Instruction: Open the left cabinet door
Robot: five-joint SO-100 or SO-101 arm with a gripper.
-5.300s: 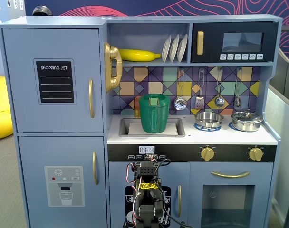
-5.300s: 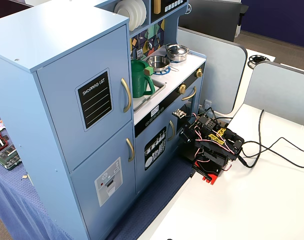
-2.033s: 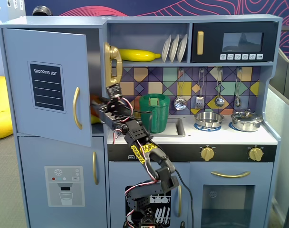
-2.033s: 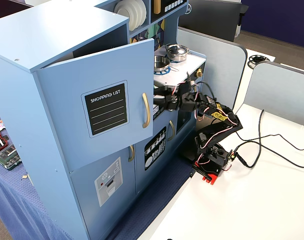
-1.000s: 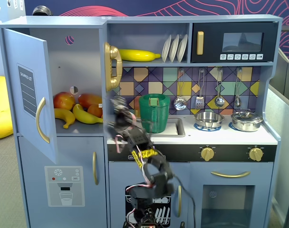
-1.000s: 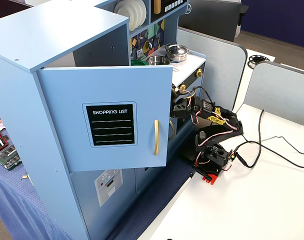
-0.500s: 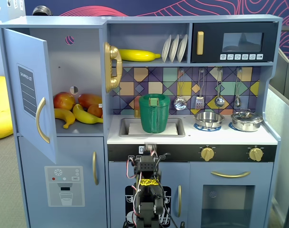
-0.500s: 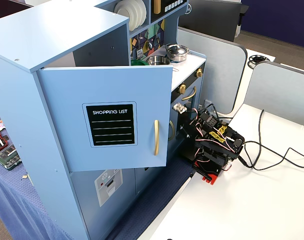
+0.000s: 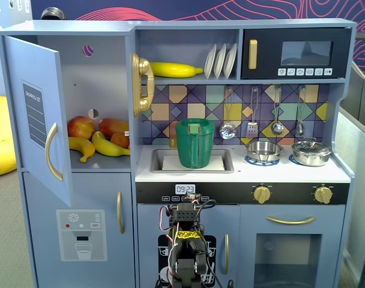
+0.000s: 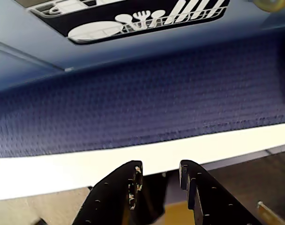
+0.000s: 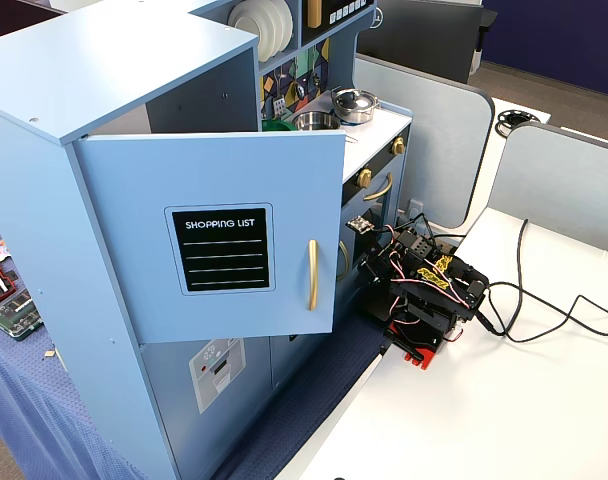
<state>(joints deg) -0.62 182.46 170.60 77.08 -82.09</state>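
The left cabinet door is blue-grey with a black "SHOPPING LIST" panel and a curved gold handle. It stands swung wide open, as the other fixed view also shows. Apples and bananas lie inside the cabinet. My arm is folded low in front of the kitchen's middle, away from the door, and also shows in the other fixed view. In the wrist view my gripper points down at the table edge. Its black fingers stand a little apart with nothing between them.
The lower door with the grey dispenser panel is closed. The small door with the dish picture is right ahead of the wrist camera, above a dark blue mat and the white table. Cables trail across the table.
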